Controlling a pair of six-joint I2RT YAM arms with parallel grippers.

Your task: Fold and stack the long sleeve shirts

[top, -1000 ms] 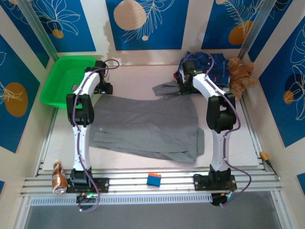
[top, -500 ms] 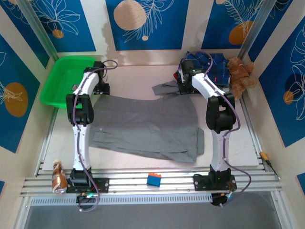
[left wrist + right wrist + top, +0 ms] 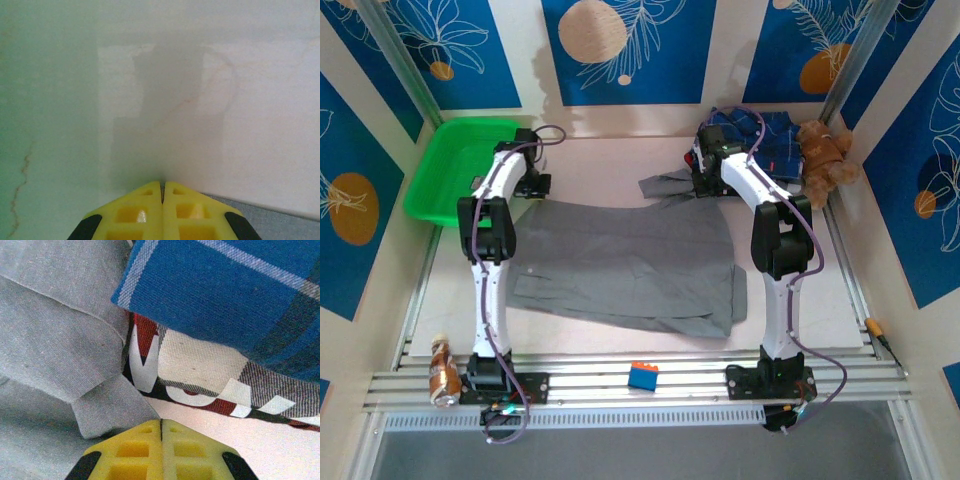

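Note:
The grey long sleeve shirt [image 3: 630,265] lies spread flat across the middle of the table. My left gripper [image 3: 533,186] is at its back left corner. In the left wrist view the yellow fingertips [image 3: 150,192] meet, and the grey cloth edge [image 3: 280,222] runs in under them. My right gripper [image 3: 706,183] is shut at the bunched grey sleeve [image 3: 670,186] at the back. A grey fold [image 3: 107,407] ends right at its closed tips [image 3: 161,421]. The navy plaid shirt [image 3: 760,132] lies folded on a stack at the back right, blue with white lines [image 3: 235,285] in the right wrist view.
A green tray [image 3: 432,185] stands at the back left. A brown teddy bear [image 3: 825,155] sits by the plaid shirt. A red, white and black printed cloth [image 3: 200,372] lies under the plaid. A blue brick [image 3: 642,376] and a bottle [image 3: 442,372] rest on the front rail.
The left gripper's jaws have closed at the shirt's back left corner. The right gripper has edged slightly toward the back with the sleeve. The shirt's body lies as before.

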